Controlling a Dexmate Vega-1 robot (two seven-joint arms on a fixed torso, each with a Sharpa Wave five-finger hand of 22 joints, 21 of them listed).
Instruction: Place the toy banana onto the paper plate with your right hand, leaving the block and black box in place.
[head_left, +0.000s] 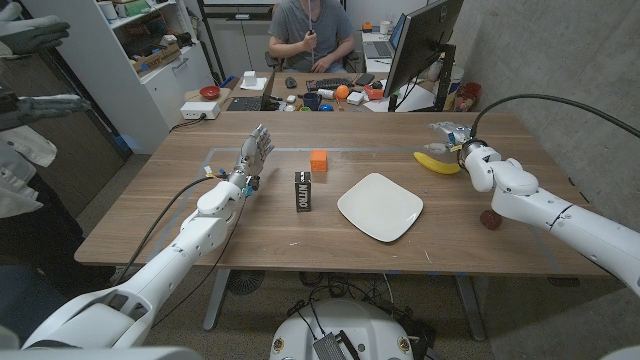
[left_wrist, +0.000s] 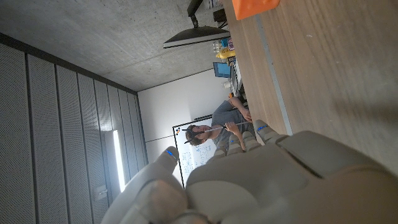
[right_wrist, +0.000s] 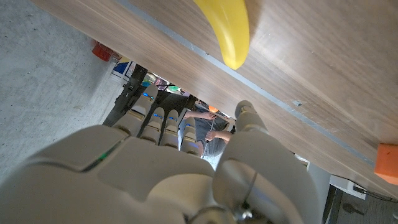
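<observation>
The yellow toy banana (head_left: 437, 162) lies on the table's far right; the right wrist view shows its tip (right_wrist: 227, 31) apart from the fingers. My right hand (head_left: 450, 135) (right_wrist: 186, 168) hovers just behind it with fingers spread and holds nothing. The white paper plate (head_left: 380, 207) sits at mid table, nearer than the banana and to its left. Left of the plate stands the black box (head_left: 304, 190), with the orange block (head_left: 318, 158) (left_wrist: 255, 7) (right_wrist: 387, 163) behind it. My left hand (head_left: 255, 155) (left_wrist: 261, 180) stands left of the block, fingers forward and apart, empty.
A small red object (head_left: 490, 218) lies by my right forearm near the table's right edge. Behind the table a person (head_left: 310, 40) sits at a cluttered desk with a monitor (head_left: 420, 45). Another person's sleeve (head_left: 30, 150) shows at the left edge.
</observation>
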